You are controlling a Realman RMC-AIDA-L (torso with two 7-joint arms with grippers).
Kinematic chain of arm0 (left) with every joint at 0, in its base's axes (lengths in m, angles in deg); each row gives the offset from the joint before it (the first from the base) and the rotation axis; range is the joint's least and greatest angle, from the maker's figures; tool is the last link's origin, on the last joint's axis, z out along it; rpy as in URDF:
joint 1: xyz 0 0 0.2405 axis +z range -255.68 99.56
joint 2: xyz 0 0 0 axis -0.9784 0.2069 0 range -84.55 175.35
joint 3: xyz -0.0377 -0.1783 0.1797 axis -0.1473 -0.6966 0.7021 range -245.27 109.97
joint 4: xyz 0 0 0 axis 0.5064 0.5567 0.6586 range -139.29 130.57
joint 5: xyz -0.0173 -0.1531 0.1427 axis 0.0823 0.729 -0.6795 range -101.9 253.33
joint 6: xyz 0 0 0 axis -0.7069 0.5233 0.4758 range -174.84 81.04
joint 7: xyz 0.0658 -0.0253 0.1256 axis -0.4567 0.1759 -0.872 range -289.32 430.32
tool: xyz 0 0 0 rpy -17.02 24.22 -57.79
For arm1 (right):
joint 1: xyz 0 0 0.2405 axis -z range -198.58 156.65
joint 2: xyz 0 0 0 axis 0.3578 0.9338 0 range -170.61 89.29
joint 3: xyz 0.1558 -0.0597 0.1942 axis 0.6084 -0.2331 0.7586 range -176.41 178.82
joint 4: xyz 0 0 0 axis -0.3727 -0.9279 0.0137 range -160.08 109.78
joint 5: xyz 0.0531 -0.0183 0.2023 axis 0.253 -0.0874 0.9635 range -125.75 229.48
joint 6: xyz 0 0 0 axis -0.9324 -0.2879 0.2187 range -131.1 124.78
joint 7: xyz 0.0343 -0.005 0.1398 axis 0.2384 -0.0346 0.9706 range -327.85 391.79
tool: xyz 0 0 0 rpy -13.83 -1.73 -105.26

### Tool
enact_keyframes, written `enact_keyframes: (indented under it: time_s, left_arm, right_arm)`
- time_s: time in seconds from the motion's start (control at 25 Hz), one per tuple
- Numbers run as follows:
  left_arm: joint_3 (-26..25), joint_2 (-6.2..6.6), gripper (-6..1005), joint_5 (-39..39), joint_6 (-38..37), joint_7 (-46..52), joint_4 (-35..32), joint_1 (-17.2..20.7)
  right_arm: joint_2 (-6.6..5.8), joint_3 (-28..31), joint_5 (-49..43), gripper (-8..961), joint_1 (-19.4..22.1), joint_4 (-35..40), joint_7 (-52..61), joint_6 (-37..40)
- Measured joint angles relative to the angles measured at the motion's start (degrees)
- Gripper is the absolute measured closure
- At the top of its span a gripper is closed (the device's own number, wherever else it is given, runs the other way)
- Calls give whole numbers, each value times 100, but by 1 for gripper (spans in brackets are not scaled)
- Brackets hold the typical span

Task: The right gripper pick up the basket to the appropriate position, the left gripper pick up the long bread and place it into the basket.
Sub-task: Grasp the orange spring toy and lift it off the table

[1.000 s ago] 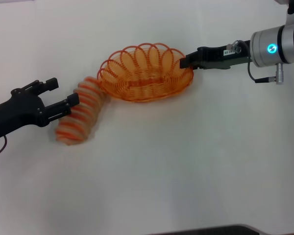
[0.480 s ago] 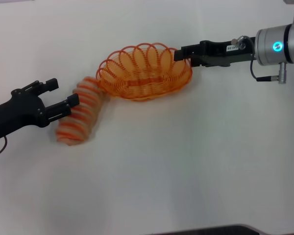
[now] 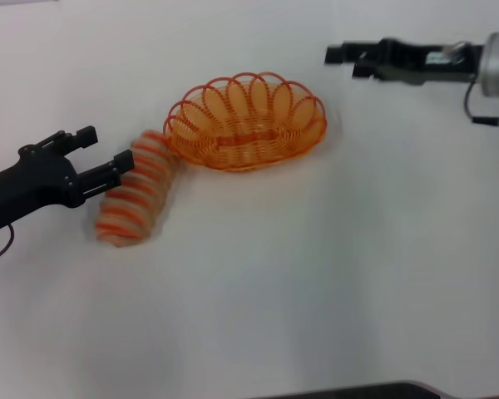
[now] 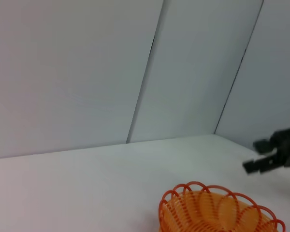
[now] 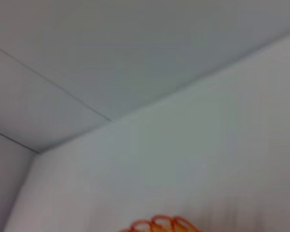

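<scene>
The orange wire basket sits on the white table, held by nothing; it also shows in the left wrist view, and a bit of rim in the right wrist view. The long bread lies to its left, its upper end against the basket's rim. My left gripper is open at the bread's left side, its nearer finger right at the loaf. My right gripper hovers open beyond the basket's far right rim, apart from it. From the left wrist camera, the right gripper shows spread fingers.
White table all around, with grey wall panels behind it. A dark edge runs along the near side.
My right gripper has let go of the basket's right rim and pulled up and away to the right. The basket stays on the table. My left arm has barely shifted.
</scene>
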State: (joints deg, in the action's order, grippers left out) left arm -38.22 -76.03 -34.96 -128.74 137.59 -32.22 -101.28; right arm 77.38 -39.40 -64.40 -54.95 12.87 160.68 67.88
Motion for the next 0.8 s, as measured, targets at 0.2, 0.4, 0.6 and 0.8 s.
enact_keyframes:
  time_s: [0.2, 0.4, 0.6, 0.8]
  left_arm:
    - [-164, -22, 196, 43, 2, 109, 34, -4]
    - [-219, -11, 196, 93, -55, 668, 29, 7]
    - [-149, 120, 197, 21, -362, 1180, 14, 14]
    - [-148, 304, 197, 13, -792, 1414, 12, 6]
  right_arm:
    - [-46, 65, 958, 131, 357, 200, -1162, 383]
    - [-120, 52, 1211, 135, 474, 210, -2455, 1069]
    - [-211, -16, 914, 139, 592, 200, -3461, 1668]
    - [-223, -6, 449, 134, 820, 207, -4556, 2140]
